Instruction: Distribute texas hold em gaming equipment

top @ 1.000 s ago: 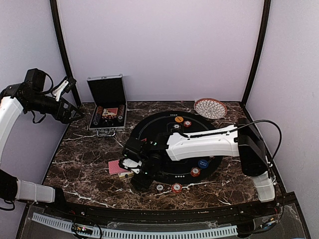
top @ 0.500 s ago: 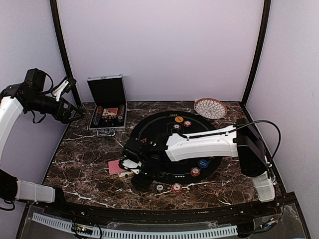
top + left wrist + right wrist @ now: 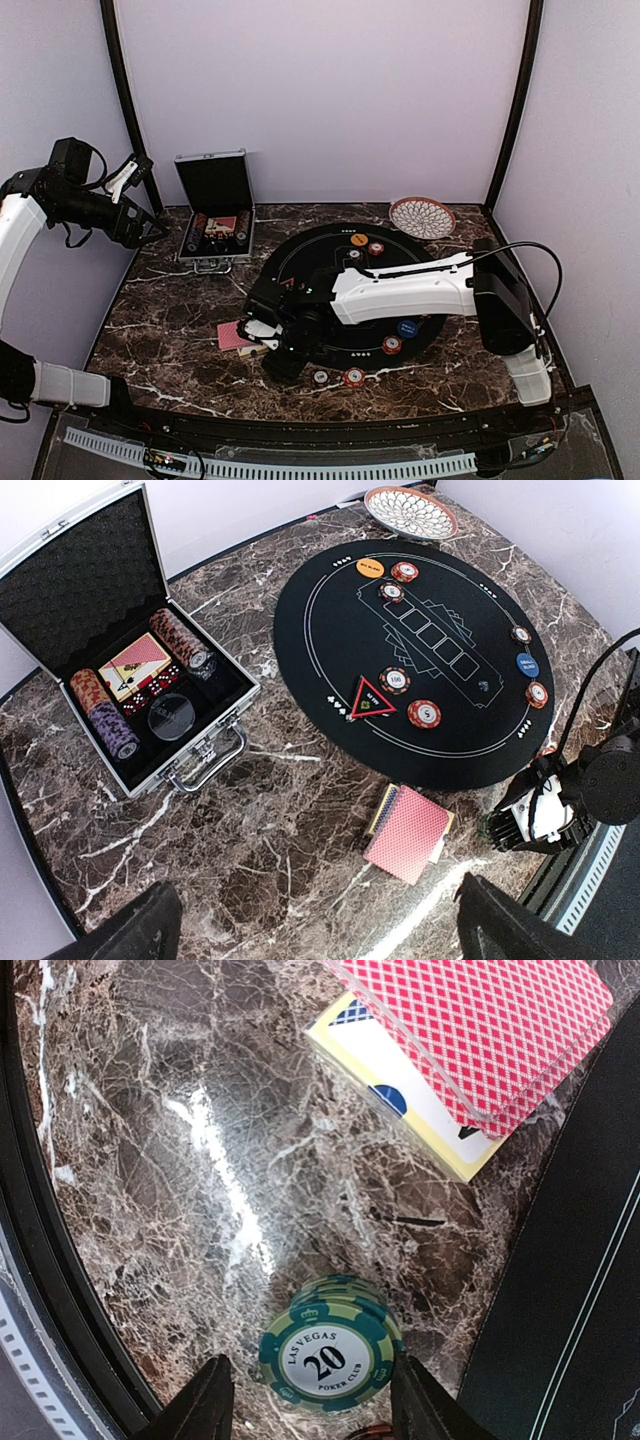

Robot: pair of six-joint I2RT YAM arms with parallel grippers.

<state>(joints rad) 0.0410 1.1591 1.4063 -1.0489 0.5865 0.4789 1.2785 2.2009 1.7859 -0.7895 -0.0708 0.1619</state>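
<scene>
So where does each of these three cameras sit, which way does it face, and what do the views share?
Top external: fixed above and behind the bases, looking down over the marble table; left arm raised, right arm stretched across the black mat.
Left wrist: high at the left, looking down at the silver case and mat; fingers of the left gripper at the bottom edge.
Right wrist: low, facing down on a green chip stack between fingers of the right gripper.
Shared: the red-backed cards show in all three.
</scene>
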